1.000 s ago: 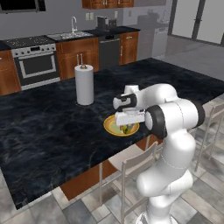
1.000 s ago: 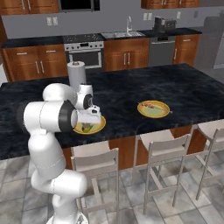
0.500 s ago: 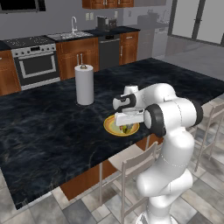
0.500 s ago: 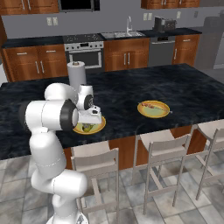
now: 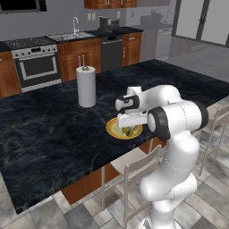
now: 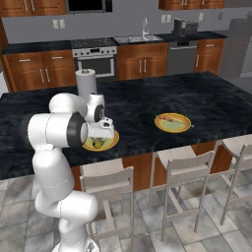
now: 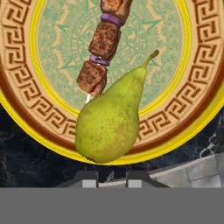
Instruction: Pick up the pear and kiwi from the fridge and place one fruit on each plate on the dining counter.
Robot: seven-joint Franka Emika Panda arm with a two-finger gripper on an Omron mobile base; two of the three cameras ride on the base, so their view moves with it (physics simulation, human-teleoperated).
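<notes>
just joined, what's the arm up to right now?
The arm is bent over the near plate on the black counter, claw open and empty. The pear lies on that plate beside a meat skewer, overlapping the rim. The other plate has no fruit on it yet.

Two plates (image 6: 172,122) (image 6: 109,142), one pear (image 7: 109,122), two skewers (image 7: 103,43), one paper-towel roll (image 5: 86,86), three chairs (image 6: 184,167)

I see the black marbled counter (image 6: 147,106) carrying 2 yellow plates (image 6: 172,122) (image 5: 112,129) and a paper towel roll (image 5: 86,86).
</notes>
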